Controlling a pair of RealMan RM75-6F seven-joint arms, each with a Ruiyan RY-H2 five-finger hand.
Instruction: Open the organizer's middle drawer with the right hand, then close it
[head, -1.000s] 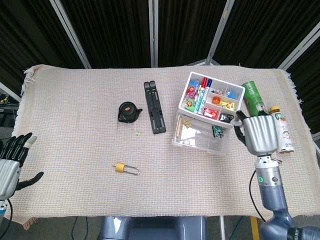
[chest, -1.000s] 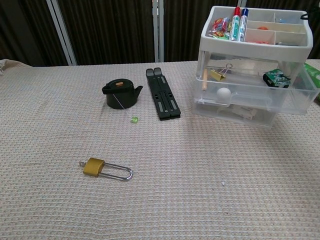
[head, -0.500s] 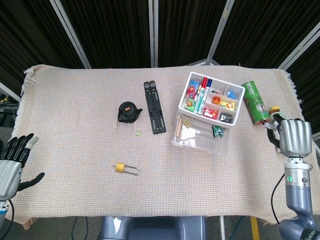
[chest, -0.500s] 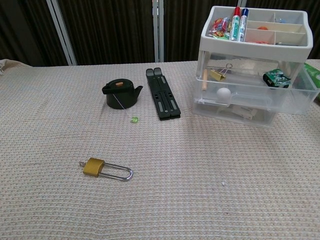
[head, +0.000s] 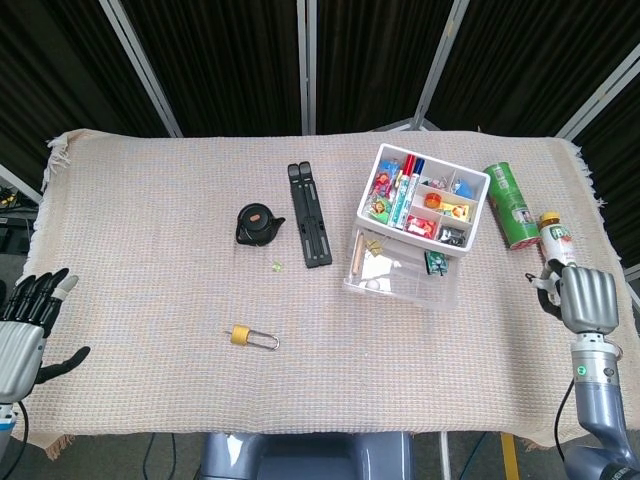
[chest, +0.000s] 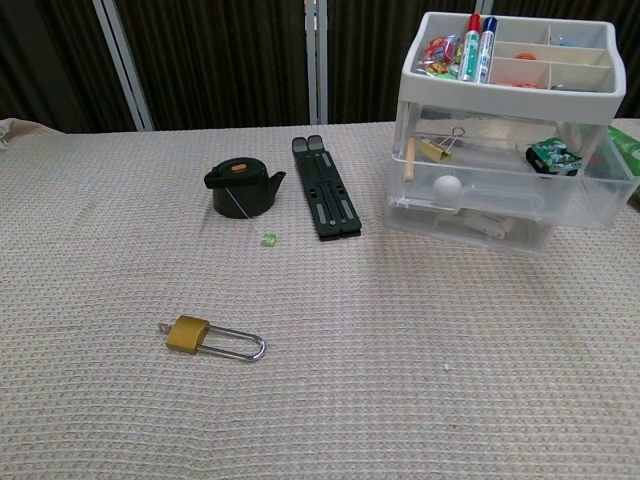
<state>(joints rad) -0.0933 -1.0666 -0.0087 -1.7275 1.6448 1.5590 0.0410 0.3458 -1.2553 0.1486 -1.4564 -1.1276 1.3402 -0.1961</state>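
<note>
Your right hand (head: 588, 298) hangs at the desk's (head: 150, 250) near right edge, well apart from the organizer (head: 420, 215); seen from behind, its finger state cannot be told. Your left hand (head: 25, 330) rests off the near left edge, fingers spread, holding nothing. The organizer stands far right on the desk. Its middle drawer (chest: 520, 180) is pulled out toward you, showing a binder clip (chest: 437, 148) and a white ball (chest: 448, 189).

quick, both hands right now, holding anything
Left hand: open, holds nothing.
Right hand: holds nothing, clear of the organizer; open or closed cannot be told.
</note>
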